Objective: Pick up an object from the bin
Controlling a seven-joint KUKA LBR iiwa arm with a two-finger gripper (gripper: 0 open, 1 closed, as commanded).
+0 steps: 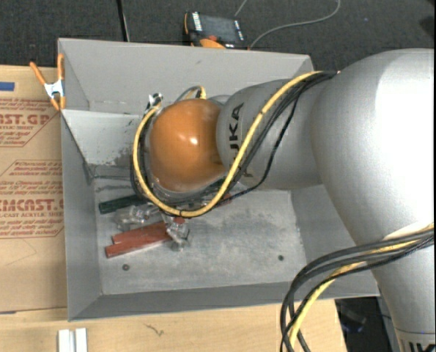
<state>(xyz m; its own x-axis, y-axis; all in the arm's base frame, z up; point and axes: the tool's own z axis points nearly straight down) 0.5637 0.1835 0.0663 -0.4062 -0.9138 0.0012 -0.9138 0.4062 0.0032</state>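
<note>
BIN PICK, APPROACH STAGE: The gripper (177, 230) of the KUKA arm (364, 145) is seen low in the grey metal bin (239, 255), under the wrist's orange cover (185, 145), over the left part of the floor. Its tip is placed at the right end of a flat reddish-brown bar (133, 242), which lies on the bin floor. Whether the two are touching cannot be told. Whether the gripper is spread or pressed together cannot be told either, since most of it is hidden by the cover and cables. Just beyond the bar, a dark green stick-like thing (117, 203) and some small silvery bits (137, 213) are seen lying near the left wall. Nothing is shown raised off the floor. The task is judged to be at its approach stage. The descent appears made, while the grasp, the lift and the withdrawal from the bin are judged yet to be done.
</note>
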